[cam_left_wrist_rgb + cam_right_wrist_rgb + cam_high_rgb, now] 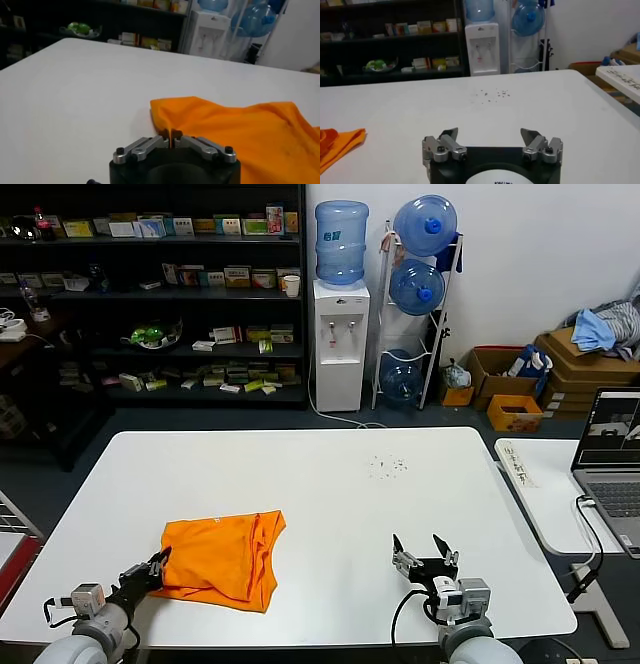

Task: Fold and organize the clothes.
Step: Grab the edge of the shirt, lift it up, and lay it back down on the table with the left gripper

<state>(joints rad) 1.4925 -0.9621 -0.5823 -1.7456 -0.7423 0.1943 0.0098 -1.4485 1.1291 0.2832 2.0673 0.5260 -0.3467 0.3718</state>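
Head view. We see the T-shirt (222, 559) lying crumpled and partly doubled over on the near left part of the white table (330, 484). The left gripper (157, 568) sits partway along the shirt's left edge, its jaws pinched together on the hem. The right gripper (425, 550) waits above bare tabletop near the front edge, well apart from the shirt, jaws spread wide and holding nothing.

Left wrist view. We see the left gripper (171, 139) closed, with a thin fold of the T-shirt (235, 130) caught between its fingertips at the cloth's left edge. The rest of the cloth spreads away from the grip in soft ridges.

Right wrist view. We see the right gripper (492, 141) fully spread over the table (520, 105); only a corner of the T-shirt (340, 141) shows at the frame's edge.

Handling, as we judge it: the fabric is light, limp and thin, so it will drape and drag rather than keep shape. Corners and hems are the best holds, and a second grip on the opposite corner would keep a lifted edge from sagging.
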